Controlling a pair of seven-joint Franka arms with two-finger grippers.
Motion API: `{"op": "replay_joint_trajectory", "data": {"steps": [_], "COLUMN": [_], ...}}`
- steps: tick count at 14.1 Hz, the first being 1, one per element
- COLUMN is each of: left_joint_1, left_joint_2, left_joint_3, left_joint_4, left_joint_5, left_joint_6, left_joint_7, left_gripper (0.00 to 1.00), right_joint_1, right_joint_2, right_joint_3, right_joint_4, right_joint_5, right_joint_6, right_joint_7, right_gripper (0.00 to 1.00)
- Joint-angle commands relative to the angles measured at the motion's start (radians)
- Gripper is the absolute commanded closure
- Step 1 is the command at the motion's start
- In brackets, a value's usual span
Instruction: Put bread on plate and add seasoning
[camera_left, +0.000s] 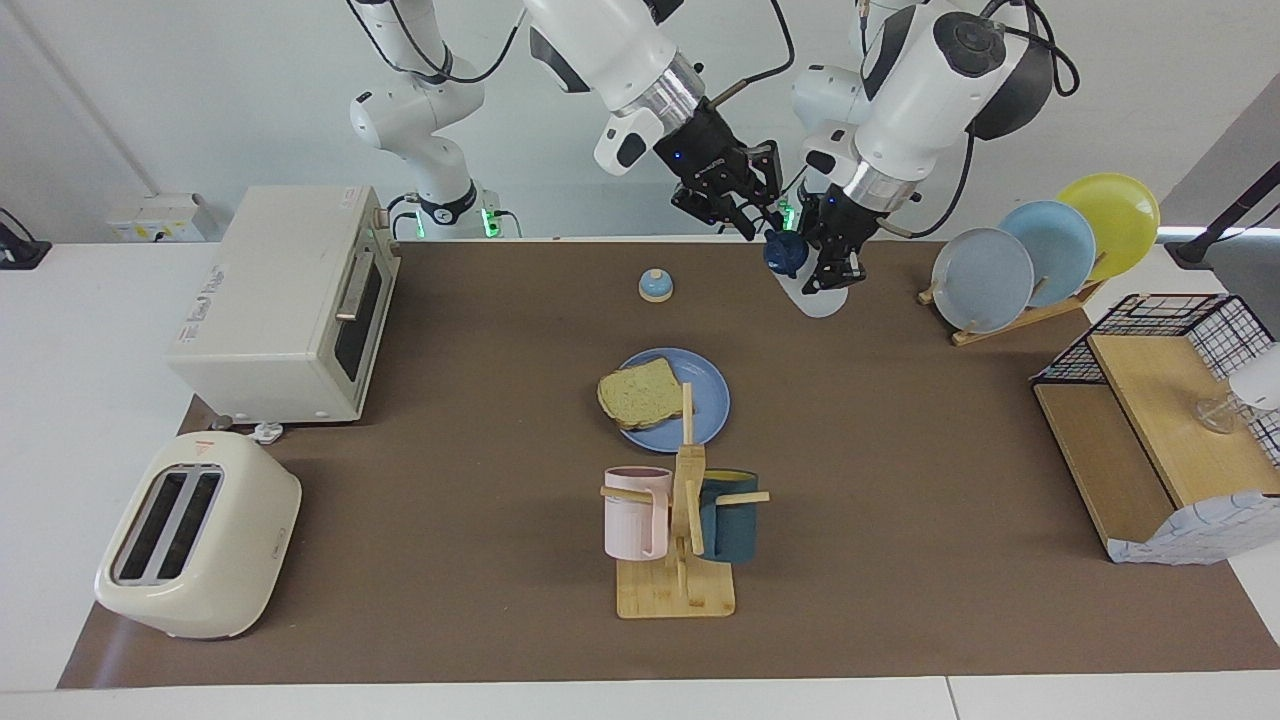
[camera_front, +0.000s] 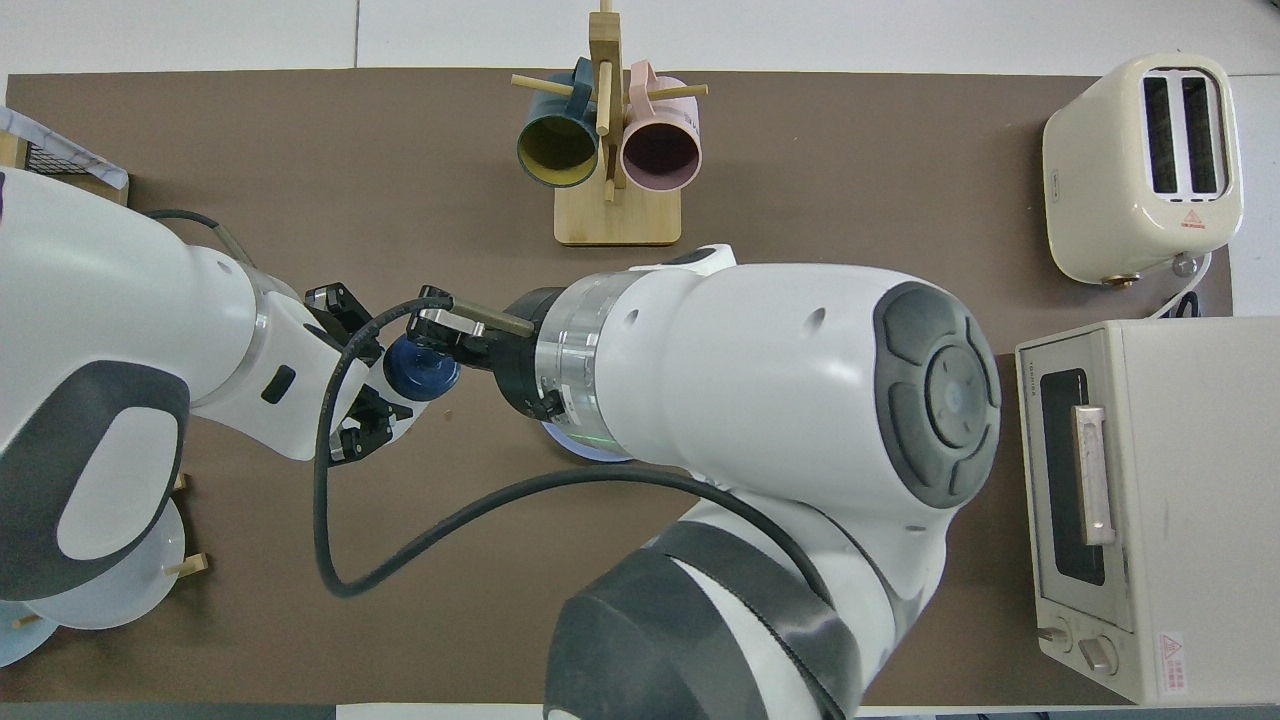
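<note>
The bread (camera_left: 638, 392) lies on the blue plate (camera_left: 706, 404) in the middle of the mat, overhanging its rim toward the right arm's end. In the overhead view the right arm hides the bread and leaves a sliver of the plate (camera_front: 588, 449). My left gripper (camera_left: 836, 262) is shut on the seasoning bottle (camera_left: 818, 296) and holds it tilted above the mat near the robots' edge; the bottle's navy cap (camera_front: 421, 369) shows from above. My right gripper (camera_left: 752, 212) is open, right beside the cap; whether it touches it I cannot tell.
A small blue-domed bell (camera_left: 655, 285) sits nearer to the robots than the plate. A mug tree (camera_left: 680, 520) with pink and teal mugs stands farther out. An oven (camera_left: 280, 300) and toaster (camera_left: 195, 535) are at the right arm's end; a plate rack (camera_left: 1040, 250) and wire shelf (camera_left: 1160, 420) at the left arm's.
</note>
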Motion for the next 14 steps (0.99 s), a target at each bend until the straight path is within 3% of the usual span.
{"op": "replay_joint_trajectory", "data": {"steps": [1,6,14], "left_joint_1": [-0.008,-0.008,-0.006], "left_joint_2": [-0.033,-0.033,-0.033], "left_joint_3": [0.001,0.003,0.003], "left_joint_4": [-0.032,-0.032,-0.032], "left_joint_5": [0.017,0.017,0.017], "left_joint_6": [0.011,0.012,0.014], "left_joint_7": [0.001,-0.002,-0.005], "left_gripper": [1.0,1.0,1.0], "right_joint_1": [-0.007,-0.003,-0.001], "right_joint_2": [0.013,0.013,0.015], "right_joint_3": [0.001,0.003,0.003], "right_joint_4": [0.019,0.017,0.014], "right_joint_5": [-0.016,-0.016,-0.044], "right_joint_6": [0.006,0.007,0.03], "right_joint_7": [0.011,0.016,0.009], "right_gripper": [0.63,0.68,0.68]}}
